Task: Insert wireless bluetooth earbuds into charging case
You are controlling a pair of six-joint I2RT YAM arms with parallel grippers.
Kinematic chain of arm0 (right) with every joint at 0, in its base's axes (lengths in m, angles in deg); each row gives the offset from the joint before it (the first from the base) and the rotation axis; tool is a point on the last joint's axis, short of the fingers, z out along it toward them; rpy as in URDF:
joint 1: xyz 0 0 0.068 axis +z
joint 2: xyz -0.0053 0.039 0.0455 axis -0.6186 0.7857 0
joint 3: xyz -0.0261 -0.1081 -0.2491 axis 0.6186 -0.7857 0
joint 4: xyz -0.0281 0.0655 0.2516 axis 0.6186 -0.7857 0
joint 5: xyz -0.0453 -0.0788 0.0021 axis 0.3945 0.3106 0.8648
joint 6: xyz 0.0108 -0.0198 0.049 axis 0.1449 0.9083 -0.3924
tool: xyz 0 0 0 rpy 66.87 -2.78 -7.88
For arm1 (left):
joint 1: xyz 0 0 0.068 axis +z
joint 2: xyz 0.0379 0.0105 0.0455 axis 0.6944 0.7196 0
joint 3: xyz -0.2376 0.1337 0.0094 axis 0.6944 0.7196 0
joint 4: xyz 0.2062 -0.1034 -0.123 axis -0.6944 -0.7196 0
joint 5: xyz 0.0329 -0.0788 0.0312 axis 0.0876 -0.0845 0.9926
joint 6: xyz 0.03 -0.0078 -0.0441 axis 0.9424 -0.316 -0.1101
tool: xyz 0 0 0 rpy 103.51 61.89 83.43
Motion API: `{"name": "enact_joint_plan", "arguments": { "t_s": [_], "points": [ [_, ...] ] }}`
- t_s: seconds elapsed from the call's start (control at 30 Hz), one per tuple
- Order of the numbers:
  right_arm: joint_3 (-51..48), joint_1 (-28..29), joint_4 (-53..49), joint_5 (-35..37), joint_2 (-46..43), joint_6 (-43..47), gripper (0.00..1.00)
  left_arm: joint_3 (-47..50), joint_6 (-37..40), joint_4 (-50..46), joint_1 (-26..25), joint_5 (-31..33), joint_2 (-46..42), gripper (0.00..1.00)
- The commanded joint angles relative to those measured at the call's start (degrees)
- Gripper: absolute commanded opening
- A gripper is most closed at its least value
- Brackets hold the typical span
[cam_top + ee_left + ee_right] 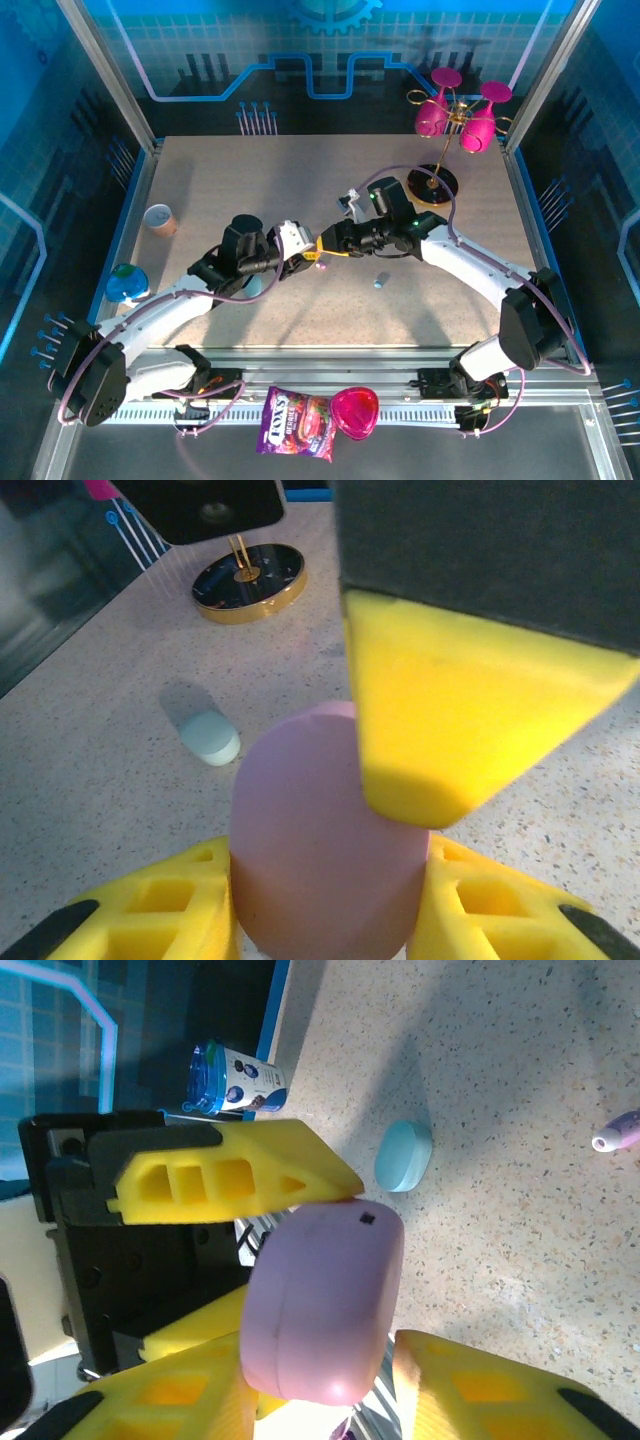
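Note:
A purple pebble-shaped charging case point(321, 250) point(320, 860) point(325, 1300) hangs closed above the table's middle, held by my left gripper. My left gripper point(311, 252) point(325, 885) is shut on it, with yellow fingers pressed to both flanks. My right gripper point(332, 247) point(320, 1385) is closing its jaws round the other end; one of its fingertips point(440, 740) lies against the case's top. A purple earbud point(620, 1132) point(322, 267) lies on the table below. A small mint-blue piece point(210, 738) point(378, 282) lies to the right. A light blue case point(404, 1155) lies near the left arm.
A gold stand with pink glasses point(455, 115) rises from its round base point(437, 182) point(248, 580) at back right. A paper cup point(159, 218) and a blue can point(127, 283) point(238, 1082) sit at left. A candy bag point(297, 424) and pink heart box point(355, 412) lie in front.

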Motion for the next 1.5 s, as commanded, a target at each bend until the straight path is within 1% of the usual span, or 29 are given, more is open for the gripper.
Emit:
{"name": "enact_joint_plan", "arguments": {
  "t_s": [0.0, 0.13, 0.23, 0.27, 0.33, 0.4, 0.5, 0.57, 0.67, 0.8, 0.9, 1.0, 1.07, 1.27, 1.4, 1.47],
  "points": [
    [1.4, 0.3, -0.3, 0.4, 1.0, -0.1, 0.35, 0.6, 1.9, -0.6, -0.7, -3.5, -1.6, 0.33],
    [1.3, 0.4, 0.0, 0.0, 1.3, -0.1, 0.30, 0.8, 2.0, -0.5, -0.8, -3.8, -1.5, 0.34],
    [1.3, 0.3, -0.2, 0.0, 0.9, 0.2, 0.24, 1.1, 1.9, 0.1, -0.8, -3.5, -1.5, 0.38],
    [1.2, 0.2, -0.2, -0.2, 0.7, 0.4, 0.23, 1.4, 1.5, 0.9, -0.8, -3.3, -1.6, 0.41],
    [0.8, -0.1, 0.7, -1.2, 0.3, 0.0, 0.23, 2.4, -0.1, 3.6, -0.7, -2.8, -1.8, 0.55],
    [-0.3, -1.1, 3.6, -3.6, -0.6, -1.9, 0.24, 4.1, -2.6, 8.2, -0.6, -2.5, -2.4, 0.65],
    [-2.9, -3.0, 10.1, -8.3, -2.0, -7.1, 0.24, 7.0, -6.6, 16.0, 0.1, -3.9, -3.4, 0.74],
    [-4.4, -4.0, 15.4, -12.1, -2.9, -11.0, 0.24, 9.2, -9.9, 22.6, 0.6, -5.0, -4.0, 0.76],
    [-7.4, -5.3, 26.0, -17.8, -3.8, -19.4, 0.24, 13.2, -17.1, 36.4, 1.8, -6.6, -3.6, 0.79],
    [-11.9, -6.5, 47.7, -21.1, -3.5, -35.3, 0.24, 16.1, -25.8, 53.2, 2.7, -8.9, -0.1, 0.79],
    [-15.4, -6.9, 64.2, -21.7, -1.6, -47.7, 0.24, 16.8, -29.2, 62.1, 2.8, -10.4, 3.0, 0.79],
    [-17.0, -7.3, 77.1, -21.6, 1.0, -58.2, 0.24, 17.2, -31.9, 69.5, 2.8, -11.0, 6.1, 0.77],
    [-17.5, -7.5, 82.7, -21.4, 2.2, -62.5, 0.24, 16.8, -33.1, 72.4, 2.7, -11.6, 7.7, 0.75],
    [-18.8, -7.3, 92.6, -19.7, 5.1, -69.6, 0.24, 14.9, -33.9, 72.3, 2.7, -12.9, 8.9, 0.68],
    [-19.0, -7.2, 95.3, -19.1, 6.5, -71.5, 0.24, 14.7, -33.4, 72.3, 2.8, -12.2, 8.8, 0.59],
    [-18.9, -6.9, 95.5, -19.2, 6.9, -71.7, 0.24, 14.5, -33.4, 72.4, 2.7, -11.9, 8.9, 0.57]
  ]
}}
